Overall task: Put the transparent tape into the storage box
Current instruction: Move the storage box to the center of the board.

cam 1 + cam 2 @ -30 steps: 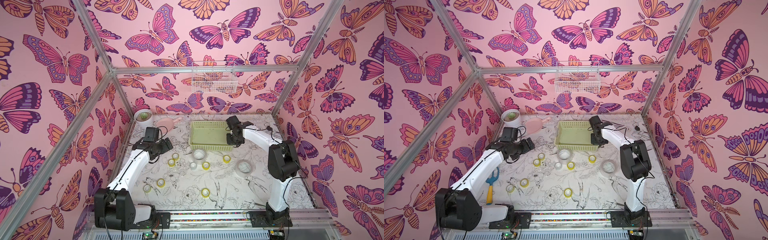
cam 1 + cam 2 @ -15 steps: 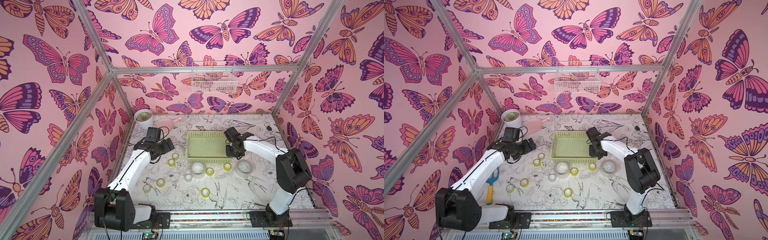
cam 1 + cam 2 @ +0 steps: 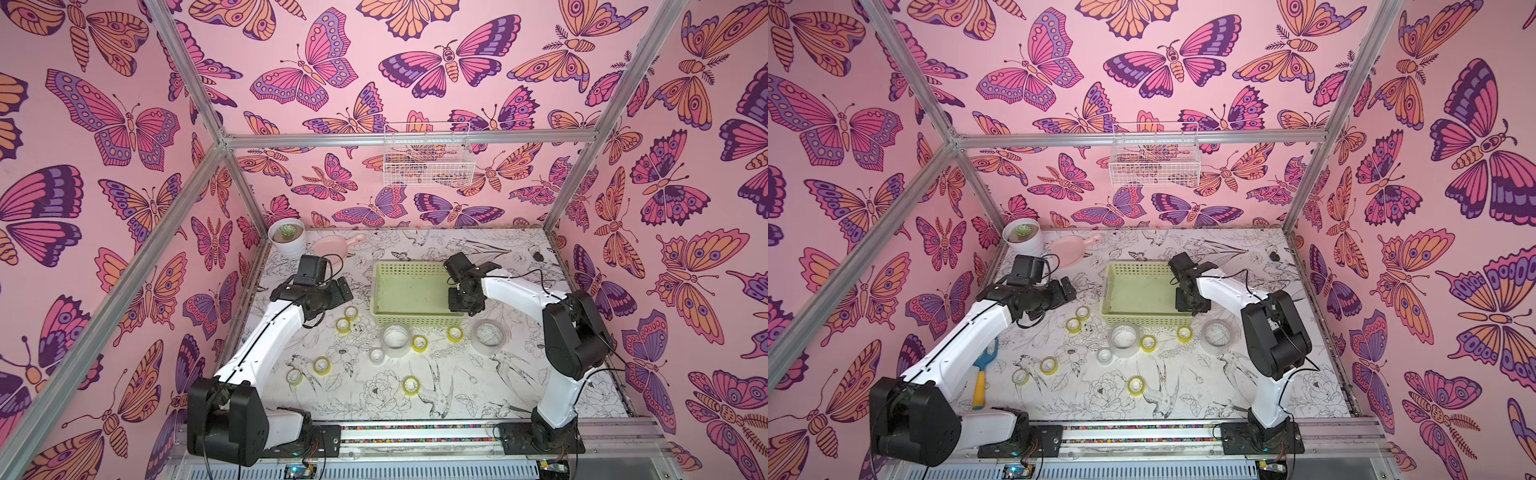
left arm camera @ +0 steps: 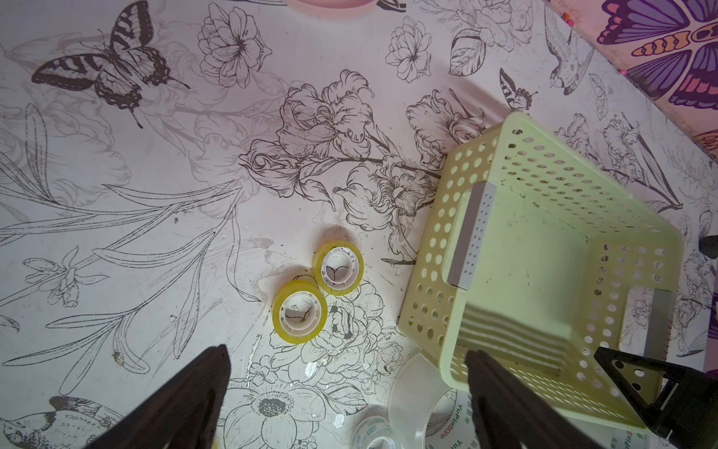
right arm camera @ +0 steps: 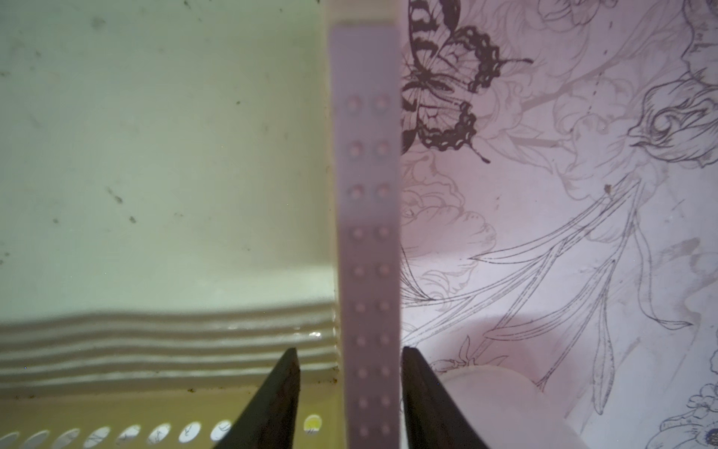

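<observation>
Our right gripper (image 5: 348, 350) sits astride the right-hand wall of the box (image 5: 367, 194), one finger inside and one outside. Its jaws are part-way apart w/ a sliver of gap on the inner side, so we read it as let go, holding nothing. Our left gripper (image 4: 346, 350) hangs w/ jaws at full spread, empty, above the table (image 3: 457, 395), near two yellow rolls (image 4: 277, 307) by the box's front left corner. None of the transparent tape (image 3: 1123, 353) is in the box yet. A big clear roll (image 3: 395, 352) lies just beside the front wall, a second big clear roll (image 3: 488, 348) lies near the front right corner, and a small clear roll (image 3: 377, 356) sits a bit further out. We'd expect these to be light, stiff rings w/ slick sides, not fragile but apt to skate or roll if nudged. The best hold is prob one finger down the core and one outside, pinching the ring wall, since the big ones may be too wide to span. Vs a sec ago, the box has come toward the front, shoving the big clear roll and its small neighbours along w/ it, while the second big clear roll hasn't budged. The right jaws, then clamped on the wall, have eased off, and the left gripper is much as it was
</observation>
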Available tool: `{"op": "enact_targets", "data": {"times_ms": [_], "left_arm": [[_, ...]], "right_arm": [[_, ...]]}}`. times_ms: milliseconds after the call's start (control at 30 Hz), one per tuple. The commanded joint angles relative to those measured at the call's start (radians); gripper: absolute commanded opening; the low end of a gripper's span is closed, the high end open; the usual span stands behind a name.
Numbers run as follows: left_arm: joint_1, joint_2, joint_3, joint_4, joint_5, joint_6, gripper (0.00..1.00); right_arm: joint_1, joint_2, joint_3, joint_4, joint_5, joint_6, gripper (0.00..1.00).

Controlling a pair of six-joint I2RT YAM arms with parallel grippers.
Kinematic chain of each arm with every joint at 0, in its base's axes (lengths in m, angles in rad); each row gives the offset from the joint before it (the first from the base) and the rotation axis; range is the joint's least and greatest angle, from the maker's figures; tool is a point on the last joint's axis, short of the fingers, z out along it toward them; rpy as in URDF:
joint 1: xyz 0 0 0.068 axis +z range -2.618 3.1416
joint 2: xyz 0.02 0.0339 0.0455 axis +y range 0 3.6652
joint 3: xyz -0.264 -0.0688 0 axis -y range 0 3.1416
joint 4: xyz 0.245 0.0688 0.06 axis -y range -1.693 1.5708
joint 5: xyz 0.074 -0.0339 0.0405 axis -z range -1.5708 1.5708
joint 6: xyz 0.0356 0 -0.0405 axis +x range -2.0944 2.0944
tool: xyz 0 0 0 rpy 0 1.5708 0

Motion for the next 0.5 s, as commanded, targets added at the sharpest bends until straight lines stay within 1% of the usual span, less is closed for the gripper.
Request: {"op": "enact_targets", "data": {"times_ms": [0, 33, 100, 133, 300, 367, 467], "left_arm": [[-0.016, -0.017, -0.008, -0.019, -0.043, 0.010, 1.00], [-0.026, -0.017, -0.005, -0.017, -0.057, 0.020, 1.00], [-0.044, -0.008, 0.007, -0.017, -0.072, 0.044, 1.00], [-0.053, 0.000, 0.016, -0.017, -0.072, 0.047, 1.00], [-0.114, 0.050, 0.075, -0.016, -0.031, 0.042, 1.00], [-0.155, 0.069, 0.101, -0.017, -0.035, 0.044, 1.00], [-0.206, 0.096, 0.136, -0.017, -0.042, 0.024, 1.00]], "right_arm": [[0.006, -0.081, 0.010, -0.009, 0.017, -0.023, 0.63], [0.006, -0.107, 0.005, -0.007, 0.016, -0.031, 0.69], [0.006, -0.157, -0.010, -0.015, 0.031, -0.042, 0.76], [0.007, -0.187, -0.020, -0.021, 0.040, -0.046, 0.78], [0.006, -0.330, -0.097, -0.077, 0.088, -0.054, 0.77], [0.004, -0.370, -0.135, -0.113, 0.106, -0.040, 0.76], [-0.001, -0.427, -0.194, -0.180, 0.142, 0.018, 0.75]]}}
